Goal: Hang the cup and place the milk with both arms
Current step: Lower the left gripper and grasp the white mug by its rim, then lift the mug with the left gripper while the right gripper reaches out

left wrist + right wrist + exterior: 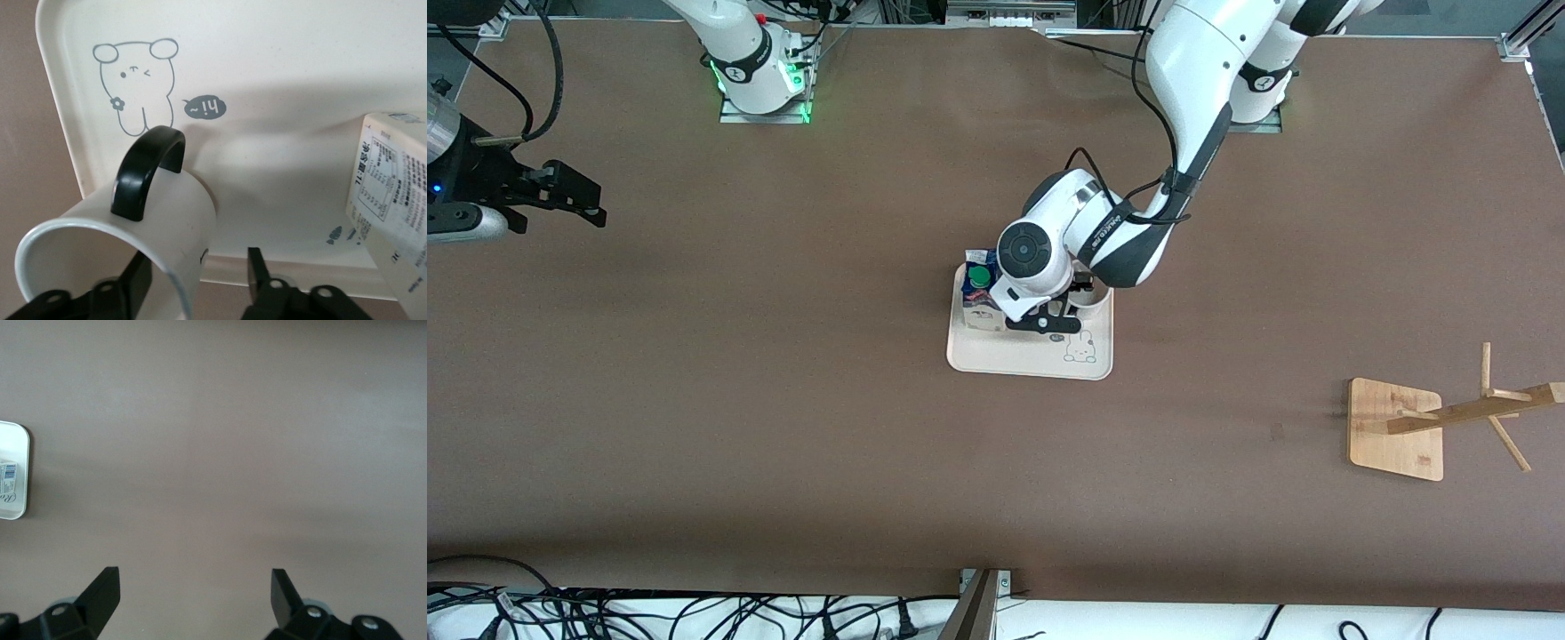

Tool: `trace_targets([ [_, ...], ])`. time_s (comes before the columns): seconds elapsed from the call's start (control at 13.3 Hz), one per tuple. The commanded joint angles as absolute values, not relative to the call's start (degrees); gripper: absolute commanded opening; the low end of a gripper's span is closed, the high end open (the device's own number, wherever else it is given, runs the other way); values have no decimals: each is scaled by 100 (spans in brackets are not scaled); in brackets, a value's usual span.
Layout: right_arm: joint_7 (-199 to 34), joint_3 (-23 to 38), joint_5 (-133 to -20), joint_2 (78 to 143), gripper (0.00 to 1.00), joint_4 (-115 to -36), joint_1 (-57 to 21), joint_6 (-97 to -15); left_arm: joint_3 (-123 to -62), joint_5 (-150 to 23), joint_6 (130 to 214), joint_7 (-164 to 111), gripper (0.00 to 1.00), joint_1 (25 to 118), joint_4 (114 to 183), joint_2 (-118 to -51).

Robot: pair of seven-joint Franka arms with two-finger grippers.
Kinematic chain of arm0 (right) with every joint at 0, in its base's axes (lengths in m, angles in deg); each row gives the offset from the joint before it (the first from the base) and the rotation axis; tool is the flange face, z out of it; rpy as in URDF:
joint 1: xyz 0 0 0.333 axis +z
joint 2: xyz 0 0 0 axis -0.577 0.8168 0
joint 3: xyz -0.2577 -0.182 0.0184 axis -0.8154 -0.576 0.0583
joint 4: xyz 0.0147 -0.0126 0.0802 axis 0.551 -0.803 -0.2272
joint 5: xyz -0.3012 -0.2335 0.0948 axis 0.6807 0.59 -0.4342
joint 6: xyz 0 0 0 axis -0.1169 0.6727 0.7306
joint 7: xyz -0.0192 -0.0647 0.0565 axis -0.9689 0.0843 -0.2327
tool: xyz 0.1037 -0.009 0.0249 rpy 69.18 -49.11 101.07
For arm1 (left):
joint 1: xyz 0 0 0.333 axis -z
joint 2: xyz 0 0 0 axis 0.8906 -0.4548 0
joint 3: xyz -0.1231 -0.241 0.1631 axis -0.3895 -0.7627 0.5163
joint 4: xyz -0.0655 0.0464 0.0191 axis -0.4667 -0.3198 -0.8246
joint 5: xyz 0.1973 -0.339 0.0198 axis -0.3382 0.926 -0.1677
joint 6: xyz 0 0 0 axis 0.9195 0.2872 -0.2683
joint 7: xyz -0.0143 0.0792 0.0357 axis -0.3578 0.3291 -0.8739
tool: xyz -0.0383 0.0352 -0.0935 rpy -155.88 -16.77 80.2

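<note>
The white cup [1091,297] stands on the cream tray [1032,356], its black handle [145,168] pointing toward the tray's bear drawing. My left gripper [1074,300] is down at the cup and open. In the left wrist view the left gripper [197,280] straddles the wall of the cup [167,213], one finger inside the rim and one outside, with a gap showing. The milk [980,289], blue and white with a green cap, stands on the tray beside the cup and also shows in the left wrist view [393,200]. My right gripper [591,200] waits open over bare table at the right arm's end.
A wooden cup rack [1449,418] with pegs on a square base stands toward the left arm's end, nearer to the front camera than the tray. The tray's corner [13,467] shows in the right wrist view, beyond the right gripper [193,593]. Cables lie along the front edge.
</note>
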State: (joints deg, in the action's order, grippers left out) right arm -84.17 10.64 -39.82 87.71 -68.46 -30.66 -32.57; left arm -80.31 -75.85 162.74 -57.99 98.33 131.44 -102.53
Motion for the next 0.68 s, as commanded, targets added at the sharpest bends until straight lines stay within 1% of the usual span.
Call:
trace_targets([
  [0.0, -8399, 1096, -3916, 8815, 100, -6757, -3102, -3243, -7995, -7704, 16258, -5840, 0, 9863, 13184, -10190],
  [0.6, -8399, 1096, -3916, 8833, 100, -6748, -3102, -3305, -7960, -7643, 16258, -5840, 0, 9784, 13079, -10085],
])
